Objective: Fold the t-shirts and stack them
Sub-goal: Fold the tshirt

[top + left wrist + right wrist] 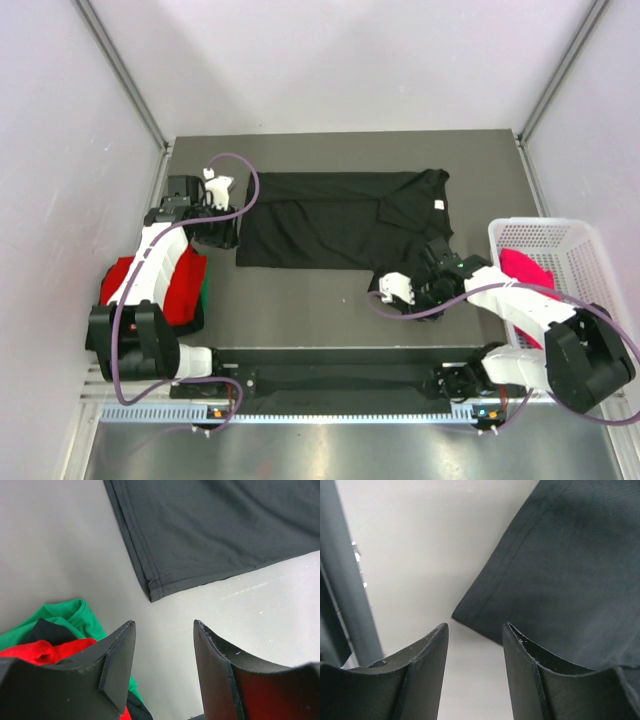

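Note:
The black t-shirt [330, 220] lies spread on the dark table, its white neck label [438, 204] at the right. My left gripper [225, 238] is open and empty beside the shirt's left edge. In the left wrist view [165, 625] the shirt's hemmed corner [155, 587] lies just ahead of the fingers. My right gripper [388, 288] is open and empty by the shirt's near right corner, which lies just ahead in the right wrist view [475, 627]. The red shirt [160, 285] and the green shirt [203, 292] lie piled at the left. The magenta-pink shirt [525, 270] lies in the basket.
The white mesh basket [585, 250] stands at the table's right edge. The red [50, 650] and green [70, 615] pile sits close behind my left fingers. A grey rail [350, 590] runs along the left of the right wrist view. White walls enclose the table.

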`<move>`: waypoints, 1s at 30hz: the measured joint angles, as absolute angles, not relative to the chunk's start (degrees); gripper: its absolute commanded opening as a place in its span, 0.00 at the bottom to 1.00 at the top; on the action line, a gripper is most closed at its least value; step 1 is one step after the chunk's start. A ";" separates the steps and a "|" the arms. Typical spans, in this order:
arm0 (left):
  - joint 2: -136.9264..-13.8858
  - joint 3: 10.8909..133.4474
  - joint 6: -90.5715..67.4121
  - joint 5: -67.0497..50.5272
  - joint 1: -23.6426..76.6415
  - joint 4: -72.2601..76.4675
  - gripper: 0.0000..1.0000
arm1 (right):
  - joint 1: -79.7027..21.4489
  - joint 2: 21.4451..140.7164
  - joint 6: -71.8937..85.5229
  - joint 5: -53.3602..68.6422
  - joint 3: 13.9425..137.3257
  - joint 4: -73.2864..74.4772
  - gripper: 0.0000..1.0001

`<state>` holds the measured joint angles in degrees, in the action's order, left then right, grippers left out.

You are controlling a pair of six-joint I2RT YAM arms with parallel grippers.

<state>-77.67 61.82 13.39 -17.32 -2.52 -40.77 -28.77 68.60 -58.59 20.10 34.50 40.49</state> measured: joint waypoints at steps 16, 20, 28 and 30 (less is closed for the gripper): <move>-78.59 61.82 13.39 -15.99 -2.50 -40.71 0.57 | -31.92 73.58 -59.16 18.41 35.75 38.61 0.09; -83.26 63.77 13.08 -16.69 -2.48 -42.54 0.57 | -32.29 74.43 -57.76 18.02 36.75 39.07 0.00; -97.60 69.12 12.93 -16.60 -2.48 -48.51 0.53 | -32.53 66.43 -51.88 17.04 40.75 42.02 0.00; -99.00 69.23 12.93 -16.58 -2.46 -49.15 0.52 | -32.51 64.95 -50.85 16.75 41.74 41.65 0.00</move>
<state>-99.00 69.23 12.93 -16.58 -2.46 -49.15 -32.51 64.95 -50.85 16.75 41.74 41.65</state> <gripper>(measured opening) 0.534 0.012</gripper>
